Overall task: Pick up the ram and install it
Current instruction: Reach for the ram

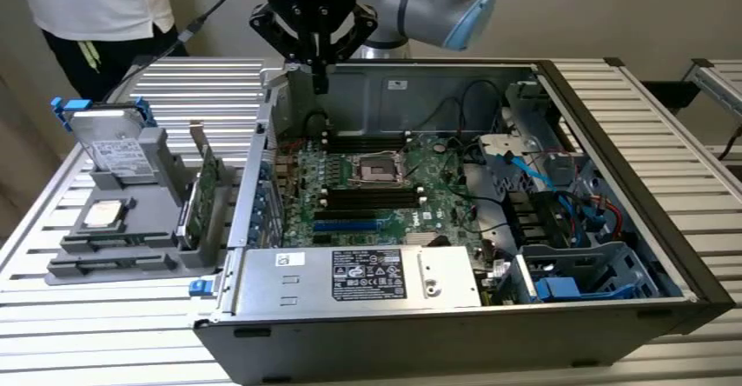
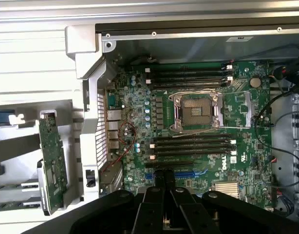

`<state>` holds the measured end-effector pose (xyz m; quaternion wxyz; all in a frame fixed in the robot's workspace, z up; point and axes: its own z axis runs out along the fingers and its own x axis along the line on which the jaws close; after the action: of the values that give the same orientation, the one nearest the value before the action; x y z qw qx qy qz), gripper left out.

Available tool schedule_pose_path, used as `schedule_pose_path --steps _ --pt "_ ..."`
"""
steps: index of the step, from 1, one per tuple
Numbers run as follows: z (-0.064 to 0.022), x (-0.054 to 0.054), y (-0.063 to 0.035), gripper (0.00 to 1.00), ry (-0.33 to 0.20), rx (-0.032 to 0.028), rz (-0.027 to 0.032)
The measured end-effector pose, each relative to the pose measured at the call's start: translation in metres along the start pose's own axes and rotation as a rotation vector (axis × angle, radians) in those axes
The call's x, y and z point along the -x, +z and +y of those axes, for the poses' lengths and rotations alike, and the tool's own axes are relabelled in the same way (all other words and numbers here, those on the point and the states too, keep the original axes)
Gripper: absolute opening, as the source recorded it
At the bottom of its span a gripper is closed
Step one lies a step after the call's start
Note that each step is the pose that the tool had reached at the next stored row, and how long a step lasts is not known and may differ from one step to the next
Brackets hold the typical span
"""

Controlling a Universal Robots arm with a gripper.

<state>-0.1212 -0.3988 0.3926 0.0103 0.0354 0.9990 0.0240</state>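
My gripper (image 1: pixel 319 83) hangs over the inside of the open computer case (image 1: pixel 649 256), above the motherboard (image 2: pixel 140 122). Its two black fingers (image 2: pixel 159 181) are pressed together, and I see nothing between them. In the wrist view the fingertips lie over the board's blue slot, near the lower bank of black memory slots (image 2: pixel 193 144). A second bank of memory slots (image 2: pixel 188 76) lies beyond the CPU socket (image 2: pixel 196 111). Both banks look dark and bare. The ram is in the grey tray beside the case.
At the exterior view's left a grey tray (image 1: pixel 69 269) holds a grey drive with blue tabs (image 1: pixel 107 143), an upright green card with a metal bracket (image 1: pixel 210 190) and a small chip (image 1: pixel 104 215). A person (image 1: pixel 99 12) stands behind the tray. Cables and drive cages (image 1: pixel 557 221) crowd the case's right side.
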Motion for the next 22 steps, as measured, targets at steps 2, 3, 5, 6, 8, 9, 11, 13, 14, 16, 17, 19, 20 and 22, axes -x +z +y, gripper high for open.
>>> schedule_pose_path --steps 2,3,5,6,8,9,11,13,14,16,17,19,20,22 --pt "0.0 0.0 0.0 0.1 0.0 0.0 0.0" --pt "-0.0001 0.0 0.0 0.1 0.0 0.0 0.0" --pt "-0.0004 -0.005 -0.0002 0.1 0.0 0.0001 0.0001" --pt "-0.0007 -0.01 -0.0002 0.1 0.0 0.0006 0.0" --pt "-0.0013 -0.019 -0.0004 0.1 0.0 0.0008 0.0004" --pt "-0.0017 -0.023 -0.0005 0.1 0.0 0.0009 0.0009" --pt "-0.0023 -0.033 -0.0007 0.1 0.0 0.0009 0.002" --pt "-0.0029 -0.042 -0.001 0.1 0.0 0.0008 0.0041" --pt "-0.0032 -0.046 -0.001 0.1 0.0 0.0009 0.0051" --pt "-0.0039 -0.055 -0.0012 0.1 0.0 0.0013 0.0074" --pt "-0.0043 -0.06 -0.0012 0.1 0.0 0.0014 0.0086" --pt "-0.0052 -0.069 -0.0011 0.1 0.0 0.0017 0.0108" --pt "-0.0057 -0.073 -0.0009 0.1 0.0 0.0018 0.0118" --pt "-0.007 -0.079 -0.0006 0.1 -0.001 0.0019 0.0139"
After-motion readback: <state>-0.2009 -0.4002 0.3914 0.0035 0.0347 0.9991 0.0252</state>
